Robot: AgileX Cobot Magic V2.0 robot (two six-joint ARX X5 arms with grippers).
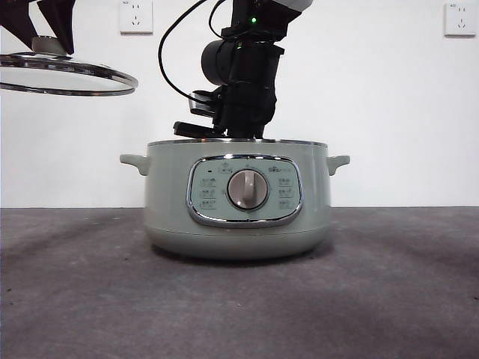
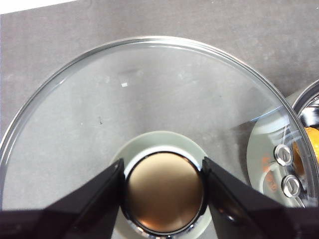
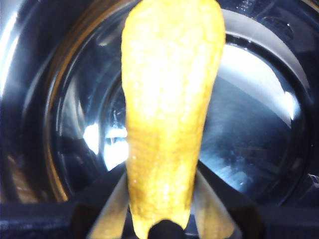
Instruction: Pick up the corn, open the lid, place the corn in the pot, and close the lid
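Grey mat, white wall w/ sockets. Left gripper [image 2: 162, 191] clenched on lid [image 2: 149, 99] knob, lid held in air beside pot [image 1: 238, 198]. Right gripper [image 3: 162, 199] down inside pot, corn [image 3: 169, 114] grasped btwn its jaws above steel bottom.

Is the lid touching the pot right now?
Apart. The front view shows the lid held up in the left tool, off to the side, with clear wall between its rim and the pot.
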